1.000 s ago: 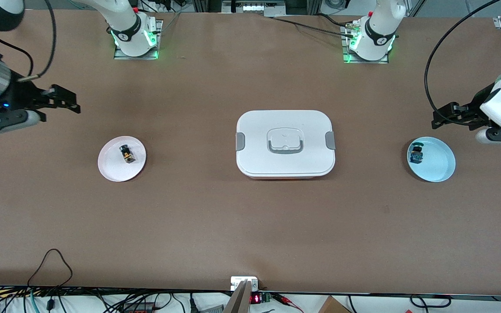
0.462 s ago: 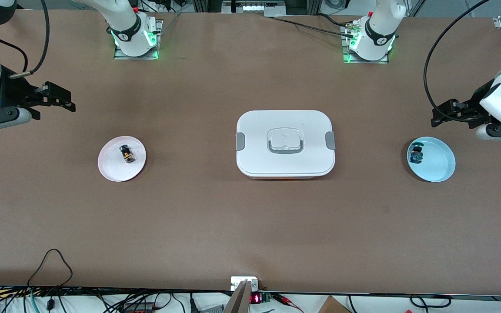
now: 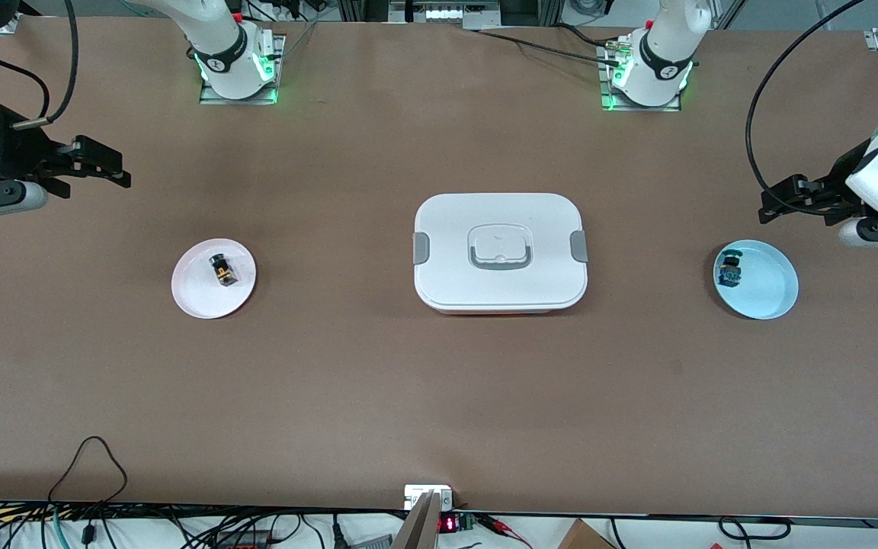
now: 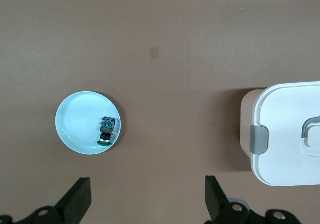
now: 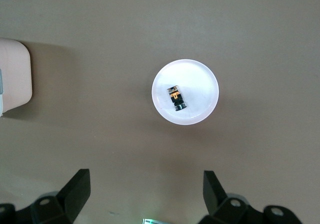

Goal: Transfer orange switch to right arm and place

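Two white robot arms hang above a brown table, one at each end, and we go through the front view from one edge to the other.

First we see the right gripper (image 3: 107,164), slim and black under a silver metal wrist cylinder, up in the air over bare table at the right arm's end. Its fingers (image 5: 75,189) stand spread wide, and nothing is between them.

Next comes a small round pale pink plate (image 3: 193,293). On it lies the orange switch (image 3: 222,270), a tiny black-bodied part with orange markings, on its side and a little off the middle of the plate. In the right wrist view we see the same switch (image 5: 175,97) on the plate (image 5: 200,87), well apart from the gripper.

At the middle of the table stands a white rectangular plastic box (image 3: 500,293) with rounded corners, its lid closed, a grey clip (image 3: 421,248) on each short end and a grey handle (image 3: 500,263) flat on top.

Toward the left arm's end lies a round light blue plate (image 3: 770,293). A small blue-and-black component (image 3: 730,271) rests on it near the rim, at the side toward the box.

Last is the left gripper (image 3: 778,202), black linkage fingers on a white flange, over the table just beside the blue plate. Its fingers (image 4: 77,199) are also spread wide and hold nothing.
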`<state>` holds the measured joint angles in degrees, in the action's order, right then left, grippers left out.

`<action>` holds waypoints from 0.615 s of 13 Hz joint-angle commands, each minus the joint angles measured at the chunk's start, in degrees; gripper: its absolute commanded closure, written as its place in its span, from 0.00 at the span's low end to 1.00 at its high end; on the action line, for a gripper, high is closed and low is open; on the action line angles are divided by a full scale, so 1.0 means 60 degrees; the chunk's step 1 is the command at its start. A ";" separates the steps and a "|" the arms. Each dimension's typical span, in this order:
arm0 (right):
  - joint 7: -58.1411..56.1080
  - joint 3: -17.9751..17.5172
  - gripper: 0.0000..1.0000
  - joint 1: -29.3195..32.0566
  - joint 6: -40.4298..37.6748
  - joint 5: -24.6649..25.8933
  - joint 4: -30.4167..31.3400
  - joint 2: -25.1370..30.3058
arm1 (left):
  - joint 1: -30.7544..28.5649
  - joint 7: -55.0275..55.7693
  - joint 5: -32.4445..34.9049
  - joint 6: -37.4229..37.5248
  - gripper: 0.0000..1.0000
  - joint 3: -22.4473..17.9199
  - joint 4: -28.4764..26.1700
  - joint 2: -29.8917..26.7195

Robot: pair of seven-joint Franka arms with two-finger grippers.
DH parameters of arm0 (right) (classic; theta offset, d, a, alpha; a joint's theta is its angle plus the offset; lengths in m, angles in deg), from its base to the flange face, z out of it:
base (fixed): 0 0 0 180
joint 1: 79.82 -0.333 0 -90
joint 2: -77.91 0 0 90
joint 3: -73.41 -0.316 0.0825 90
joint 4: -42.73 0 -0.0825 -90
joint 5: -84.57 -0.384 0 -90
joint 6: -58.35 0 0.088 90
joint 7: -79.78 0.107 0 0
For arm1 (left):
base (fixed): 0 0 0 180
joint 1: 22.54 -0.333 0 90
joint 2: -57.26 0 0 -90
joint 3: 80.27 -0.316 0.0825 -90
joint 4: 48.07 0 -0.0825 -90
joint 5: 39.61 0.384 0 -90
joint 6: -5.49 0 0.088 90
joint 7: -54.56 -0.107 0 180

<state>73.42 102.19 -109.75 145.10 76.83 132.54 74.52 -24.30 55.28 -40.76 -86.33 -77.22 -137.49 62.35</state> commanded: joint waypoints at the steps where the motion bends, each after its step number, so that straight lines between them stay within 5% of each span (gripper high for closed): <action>1: 0.0298 -0.0050 0.00 -0.0036 0.0118 0.0103 0.0265 0.0257 | -0.0072 -0.0061 0.0264 0.0084 0.00 0.0079 -0.0068 -0.0146; 8: 0.0416 -0.0079 0.00 -0.0036 0.0646 0.0439 0.0910 0.0711 | -0.0058 -0.0090 0.0264 0.0070 0.00 0.0079 0.0108 -0.0131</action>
<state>74.77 102.19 -109.76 147.88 77.58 135.81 76.10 -24.37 55.25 -40.76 -86.36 -77.23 -136.99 62.21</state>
